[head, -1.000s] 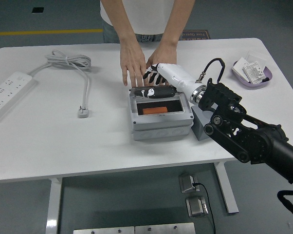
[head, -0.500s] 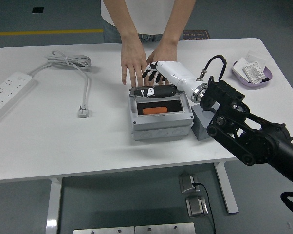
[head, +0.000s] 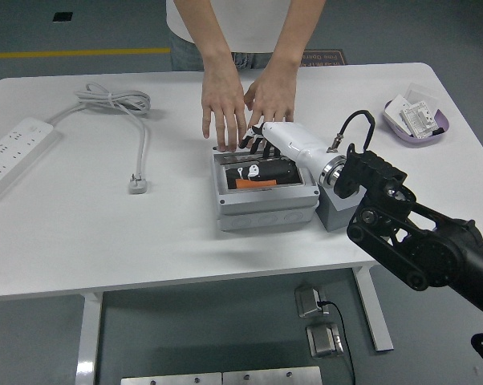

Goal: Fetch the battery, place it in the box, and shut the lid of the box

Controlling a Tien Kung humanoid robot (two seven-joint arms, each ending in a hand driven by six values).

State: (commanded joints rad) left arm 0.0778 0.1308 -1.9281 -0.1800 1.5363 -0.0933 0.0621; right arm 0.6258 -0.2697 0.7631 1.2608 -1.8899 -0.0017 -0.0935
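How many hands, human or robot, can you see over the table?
3. The person's two hands rest at the far edge of the grey box. The robot's right hand reaches over the box's back edge. The robot's left hand is out of view.

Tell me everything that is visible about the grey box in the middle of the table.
The grey box looks like plastic, rectangular, with thick walls and round marks on its front face. It stands flat near the middle of the white table, open at the top. Inside lie a black battery and something orange. The right robot hand hovers over its far edge, where the person's hands also rest. A grey block sits against its right side.
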